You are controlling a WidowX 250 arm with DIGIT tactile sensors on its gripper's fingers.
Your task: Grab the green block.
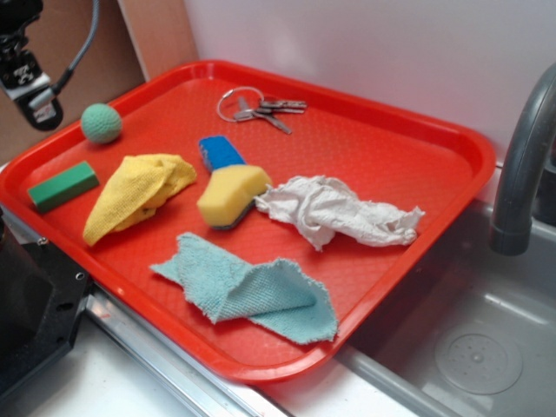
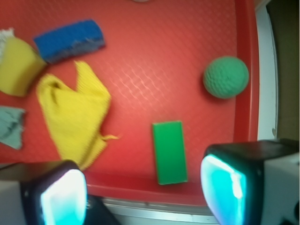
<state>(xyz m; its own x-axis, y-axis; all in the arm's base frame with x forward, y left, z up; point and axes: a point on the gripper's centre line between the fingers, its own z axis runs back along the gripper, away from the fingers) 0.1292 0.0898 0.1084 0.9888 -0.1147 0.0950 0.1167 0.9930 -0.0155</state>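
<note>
The gripper (image 2: 143, 194) hangs wide and empty above the near-left edge of the shallow red plastic tray (image 1: 452, 143), which sits on the counter. The smooth emerald-green rectangular block (image 2: 169, 152) lies flat between its pads in the wrist view, toward 12 o'clock. A good grasp, I judge, means a straight descent, closing across the block's narrow width. The crumpled yellow cloth (image 2: 77, 117) lies at its 9 o'clock, the fuzzy round teal ball (image 2: 226, 77) at 1 o'clock; both should go untouched

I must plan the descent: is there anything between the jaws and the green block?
No. In the wrist view, only bare red tray shows around the green block, which lies between the open jaws.
</note>
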